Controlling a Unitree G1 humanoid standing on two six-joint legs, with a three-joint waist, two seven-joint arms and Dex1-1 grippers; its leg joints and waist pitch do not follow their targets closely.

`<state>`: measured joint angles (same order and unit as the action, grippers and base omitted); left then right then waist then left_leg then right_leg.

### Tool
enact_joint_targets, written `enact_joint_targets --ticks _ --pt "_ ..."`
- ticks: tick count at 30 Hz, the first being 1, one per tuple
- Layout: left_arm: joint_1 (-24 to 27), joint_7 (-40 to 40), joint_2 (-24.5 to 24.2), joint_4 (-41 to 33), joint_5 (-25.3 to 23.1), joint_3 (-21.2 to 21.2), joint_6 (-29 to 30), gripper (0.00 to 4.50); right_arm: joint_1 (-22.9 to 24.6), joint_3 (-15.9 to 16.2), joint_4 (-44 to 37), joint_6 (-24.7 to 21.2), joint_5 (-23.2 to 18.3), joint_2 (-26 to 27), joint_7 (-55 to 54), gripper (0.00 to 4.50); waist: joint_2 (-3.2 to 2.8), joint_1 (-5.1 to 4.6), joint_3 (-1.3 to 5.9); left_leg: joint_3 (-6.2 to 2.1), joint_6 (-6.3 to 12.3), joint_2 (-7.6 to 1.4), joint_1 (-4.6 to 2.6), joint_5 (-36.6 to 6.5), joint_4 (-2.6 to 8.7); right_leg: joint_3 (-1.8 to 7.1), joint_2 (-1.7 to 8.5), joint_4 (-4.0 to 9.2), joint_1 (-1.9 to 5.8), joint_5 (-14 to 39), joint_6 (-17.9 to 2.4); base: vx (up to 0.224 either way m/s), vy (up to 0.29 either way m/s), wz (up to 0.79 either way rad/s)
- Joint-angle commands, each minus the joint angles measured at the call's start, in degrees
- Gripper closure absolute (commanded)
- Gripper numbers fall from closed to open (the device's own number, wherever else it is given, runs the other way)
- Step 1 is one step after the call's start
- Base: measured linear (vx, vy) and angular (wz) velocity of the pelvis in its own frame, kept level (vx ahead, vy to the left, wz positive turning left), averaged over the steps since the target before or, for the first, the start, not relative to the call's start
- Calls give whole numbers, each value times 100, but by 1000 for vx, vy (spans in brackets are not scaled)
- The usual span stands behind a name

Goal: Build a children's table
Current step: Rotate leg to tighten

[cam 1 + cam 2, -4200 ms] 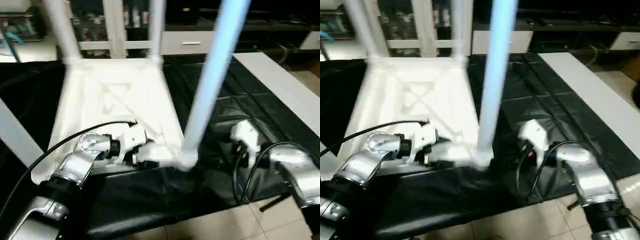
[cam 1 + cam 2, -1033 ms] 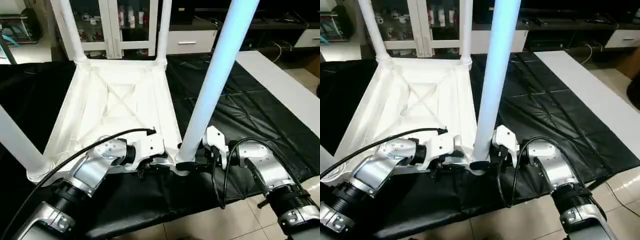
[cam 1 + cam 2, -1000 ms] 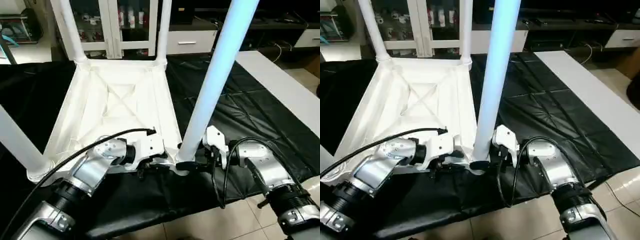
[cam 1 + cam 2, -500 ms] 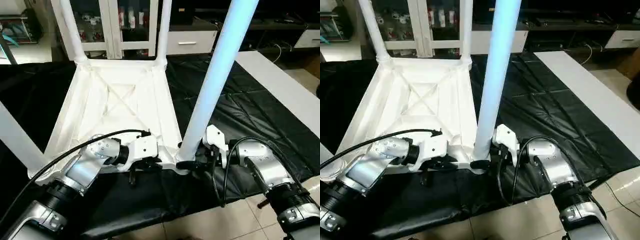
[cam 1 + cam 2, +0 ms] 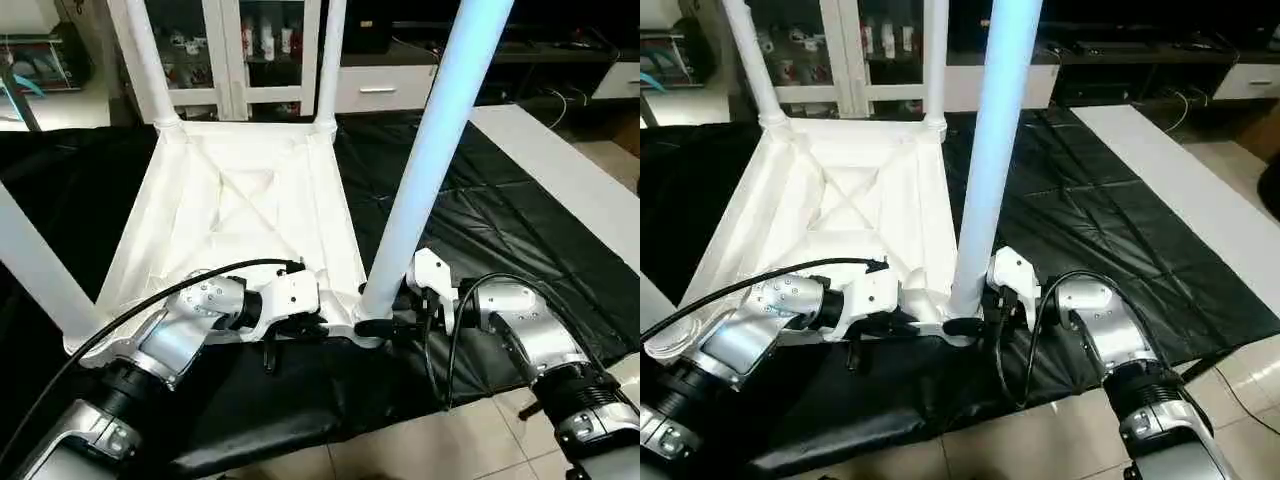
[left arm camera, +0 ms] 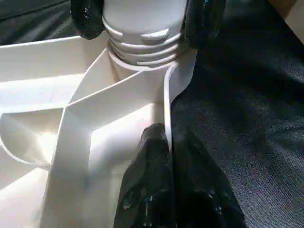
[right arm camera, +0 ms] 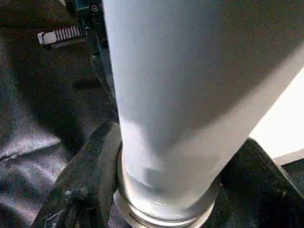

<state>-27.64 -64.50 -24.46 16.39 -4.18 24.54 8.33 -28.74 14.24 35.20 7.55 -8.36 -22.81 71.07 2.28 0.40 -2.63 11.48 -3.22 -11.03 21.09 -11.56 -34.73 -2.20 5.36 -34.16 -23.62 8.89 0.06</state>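
The children's table lies upside down: the white tabletop (image 5: 240,210) shows its X-ribbed underside, and four white legs stand up from its corner sockets. The near-right leg (image 5: 430,150) rises close in front of me. My left gripper (image 5: 300,325) is at the tabletop's near edge beside that corner. In the left wrist view this gripper (image 6: 167,135) is shut on the thin rim wall. My right gripper (image 5: 375,325) is at the foot of the near-right leg, and in the right wrist view its fingers (image 7: 90,180) clasp the leg on both sides.
A black sheet (image 5: 480,220) covers the work surface under the tabletop. A white strip (image 5: 570,180) runs along its right side. A glass-door cabinet (image 5: 240,50) stands behind, and tiled floor (image 5: 470,440) shows at the near edge.
My left gripper's fingers have closed on the tabletop's rim after shifting slightly left along it. The right gripper has moved in to the leg's foot. The view has tilted a little.
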Motion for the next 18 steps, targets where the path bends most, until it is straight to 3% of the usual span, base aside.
enact_joint_targets --ticks 1,14,18 --pt "75 -148 59 89 105 135 -74 443 -143 17 108 302 385 -180 -184 187 -3 -11 335 -116 146 -225 -63 -1709 476 160 229 409 192 1971 -1212 0 0 0" --pt "-9 -297 64 299 53 175 -200 450 -411 108 593 407 392 -101 14 187 2 -22 327 -116 148 -224 -68 -1819 478 159 232 427 175 2134 -1202 0 0 0" --pt "-21 -266 85 337 52 159 -173 450 -415 26 635 315 220 13 -3 187 16 -30 319 -119 146 -227 -63 -1868 482 159 238 434 171 2204 -1203 0 0 0"
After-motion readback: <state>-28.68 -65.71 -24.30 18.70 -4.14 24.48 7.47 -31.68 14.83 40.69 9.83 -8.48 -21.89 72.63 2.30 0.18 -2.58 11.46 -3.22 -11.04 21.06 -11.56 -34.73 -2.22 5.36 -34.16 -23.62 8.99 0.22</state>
